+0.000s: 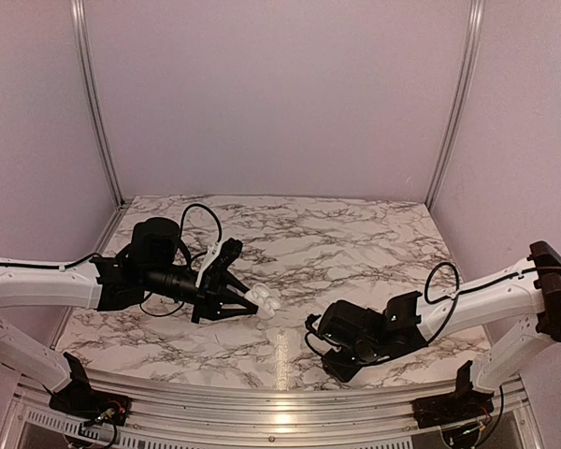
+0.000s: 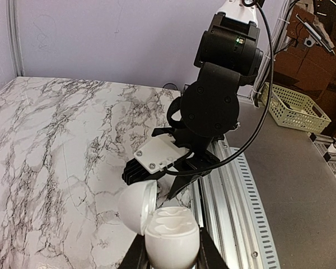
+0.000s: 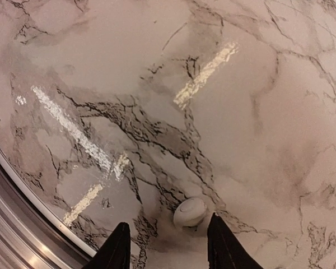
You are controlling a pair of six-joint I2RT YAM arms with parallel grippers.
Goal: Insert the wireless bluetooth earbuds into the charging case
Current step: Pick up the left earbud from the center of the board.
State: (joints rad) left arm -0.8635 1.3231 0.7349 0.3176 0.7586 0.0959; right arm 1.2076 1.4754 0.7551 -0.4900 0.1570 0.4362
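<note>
My left gripper (image 2: 171, 256) is shut on the white charging case (image 2: 171, 238) and holds it above the marble. The case's lid (image 2: 135, 208) is swung open to the left and its rim faces sideways. In the top view the case (image 1: 266, 301) sits at the left gripper (image 1: 253, 304) tips, near the table's middle. My right gripper (image 3: 168, 224) is open and low over the marble. One small pale earbud (image 3: 189, 212) lies between its fingers, closer to the right finger (image 3: 219, 238) and touching neither. No other earbud shows.
An aluminium rail (image 1: 280, 412) runs along the near table edge, close to my right gripper (image 1: 323, 342). The right arm's wrist (image 2: 213, 106) stands close in front of the held case. A yellowish basket (image 2: 294, 106) sits off the table. Purple walls enclose the marble top (image 1: 355, 234).
</note>
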